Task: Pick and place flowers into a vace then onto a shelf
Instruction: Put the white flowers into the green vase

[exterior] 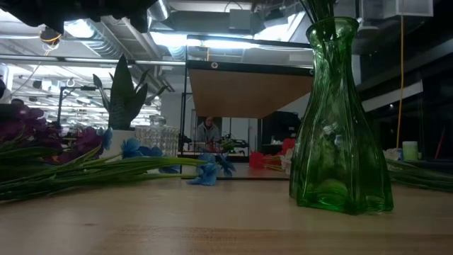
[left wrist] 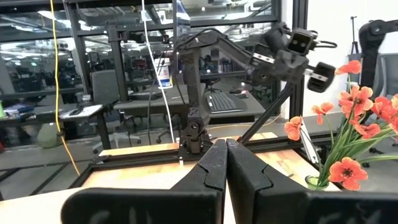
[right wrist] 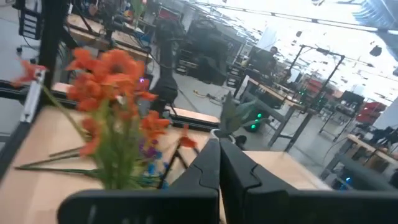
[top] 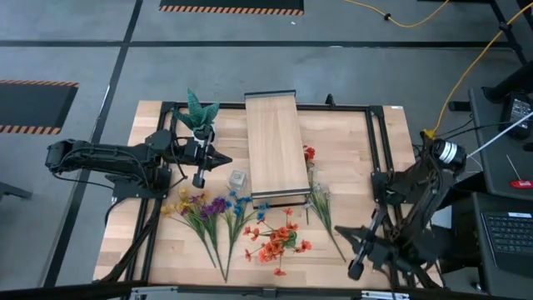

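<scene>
Several bunches of flowers lie loose on the bench [top: 350,167], most on the near side of the shelf [top: 275,146], which runs lengthwise down the middle. A yellow bunch [top: 179,204], a purple bunch [top: 212,206] and a blue bunch [top: 240,204] fan out just off the shelf's near left corner, stems pointing away from it. The red-orange bunch [top: 279,237] sits below the shelf's near end. From above it reads as lying flat, but the low view shows a green glass vase [exterior: 338,120] standing upright with stems rising from its mouth, and the right wrist view shows orange blooms [right wrist: 109,71] upright on green stems. A white bunch [top: 319,200] lies off the shelf's near right corner, and a small red bloom [top: 309,153] rests against the shelf's right edge. A small clear glass vase [top: 238,178] stands just left of the shelf, and a spiky green plant in a white pot [top: 200,115] stands near the shelf's far left corner.

The left tool [top: 200,177] hovers left of the shelf, beside the clear vase, fingers pressed together and holding nothing. The right tool [top: 356,268] is in motion well off the shelf's near right corner, also closed and empty.
</scene>
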`<state>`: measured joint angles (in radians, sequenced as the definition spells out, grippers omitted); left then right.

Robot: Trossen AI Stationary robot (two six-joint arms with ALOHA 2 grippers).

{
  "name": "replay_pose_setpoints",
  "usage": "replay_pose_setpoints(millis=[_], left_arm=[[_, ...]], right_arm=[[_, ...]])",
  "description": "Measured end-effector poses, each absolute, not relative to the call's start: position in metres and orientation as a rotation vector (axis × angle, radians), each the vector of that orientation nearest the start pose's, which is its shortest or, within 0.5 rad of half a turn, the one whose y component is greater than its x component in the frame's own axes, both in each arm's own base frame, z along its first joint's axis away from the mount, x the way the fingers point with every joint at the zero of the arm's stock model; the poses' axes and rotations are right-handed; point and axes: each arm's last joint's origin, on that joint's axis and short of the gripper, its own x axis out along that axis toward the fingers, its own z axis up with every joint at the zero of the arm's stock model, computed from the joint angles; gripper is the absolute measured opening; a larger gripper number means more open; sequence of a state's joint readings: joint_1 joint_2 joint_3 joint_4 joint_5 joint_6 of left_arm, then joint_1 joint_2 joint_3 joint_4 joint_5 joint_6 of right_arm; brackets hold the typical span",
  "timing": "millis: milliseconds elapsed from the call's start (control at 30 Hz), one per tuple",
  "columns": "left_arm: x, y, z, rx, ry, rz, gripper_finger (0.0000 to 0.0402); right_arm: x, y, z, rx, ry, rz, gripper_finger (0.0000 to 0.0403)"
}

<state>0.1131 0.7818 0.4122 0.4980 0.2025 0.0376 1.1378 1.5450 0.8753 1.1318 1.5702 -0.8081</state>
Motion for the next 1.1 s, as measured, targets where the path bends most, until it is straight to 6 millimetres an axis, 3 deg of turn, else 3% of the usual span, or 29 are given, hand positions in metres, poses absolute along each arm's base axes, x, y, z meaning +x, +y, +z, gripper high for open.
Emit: replay_pose_setpoints(millis=[233,600,800,1100], left_arm=[[0.178,0.014,0.269,0.042,-0.128,-0.088,0.0003],[0.178,0.014,0.269,0.031,-0.127,-0.089,0.0003],[0.178,0.014,0.269,0.033,-0.127,-0.089,0.0003],[0.178,0.014,0.269,0.032,-0.126,-0.089,0.0003]], right_arm=[[0.178,0.283,0.282,-0.358,0.086,-0.470,0.0001],[0.227,0.272,0.318,-0.456,0.144,-0.602,0.0011],[0.236,0.266,0.318,-0.507,0.169,-0.629,0.0011],[0.233,0.262,0.320,-0.507,0.169,-0.628,0.0004]])
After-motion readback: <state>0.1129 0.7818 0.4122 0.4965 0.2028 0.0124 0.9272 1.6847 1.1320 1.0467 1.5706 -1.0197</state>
